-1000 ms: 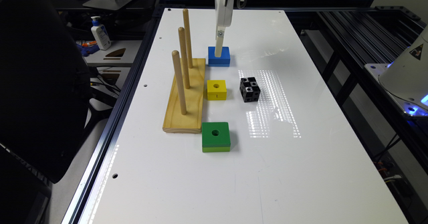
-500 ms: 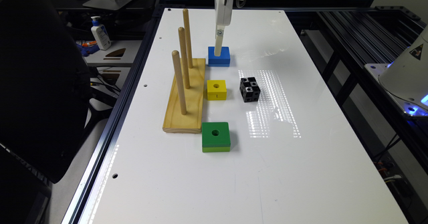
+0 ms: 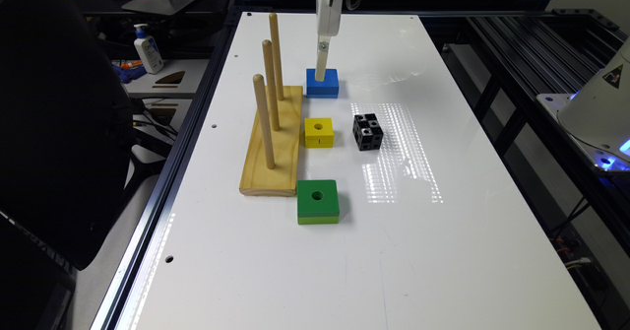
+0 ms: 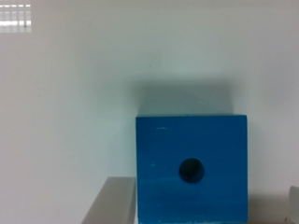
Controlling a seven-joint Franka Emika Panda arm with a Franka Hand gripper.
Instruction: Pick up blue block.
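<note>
The blue block (image 3: 322,83) lies flat on the white table (image 3: 443,246), at the far end of the row of blocks and beside the wooden peg board. In the wrist view the blue block (image 4: 191,168) shows its round centre hole. My gripper (image 3: 320,74) hangs straight down over it, low at the block's top. In the wrist view the gripper (image 4: 201,207) is open. One finger (image 4: 112,203) stands against one side of the block, and the other finger's edge (image 4: 294,205) stands a gap away from the opposite side.
A wooden base (image 3: 273,143) with three upright pegs stands on the exterior view's left of the blocks. A yellow block (image 3: 319,132), a black cube (image 3: 367,131) and a green block (image 3: 318,201) lie nearer the camera. The table's right side beyond the black cube is bare.
</note>
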